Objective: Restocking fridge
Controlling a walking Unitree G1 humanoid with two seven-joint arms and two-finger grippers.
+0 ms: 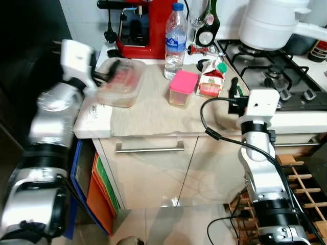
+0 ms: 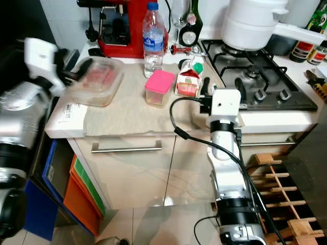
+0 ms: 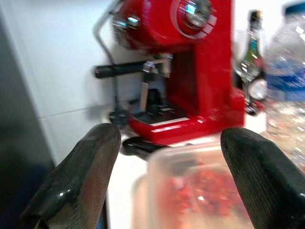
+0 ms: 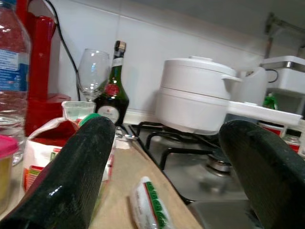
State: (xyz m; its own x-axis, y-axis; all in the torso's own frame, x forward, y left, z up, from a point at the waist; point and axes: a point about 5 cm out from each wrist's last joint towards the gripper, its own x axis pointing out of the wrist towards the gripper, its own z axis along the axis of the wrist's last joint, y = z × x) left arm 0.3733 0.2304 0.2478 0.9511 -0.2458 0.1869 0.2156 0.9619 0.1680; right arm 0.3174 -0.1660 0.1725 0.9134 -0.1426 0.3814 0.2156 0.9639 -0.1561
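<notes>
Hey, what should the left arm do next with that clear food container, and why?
Probably ease the left gripper forward so its open fingers straddle the clear container rim, then close. The container sits just ahead between the fingers, not yet gripped.

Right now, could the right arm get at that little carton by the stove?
Probably yes. The right gripper is open at the counter edge, just beside the carton, and nothing stands between them. The pink-lidded tub sits on the carton's other side.

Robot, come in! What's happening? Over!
Left gripper open at clear tub. Right gripper open, near carton. Bottle behind tub.
</notes>
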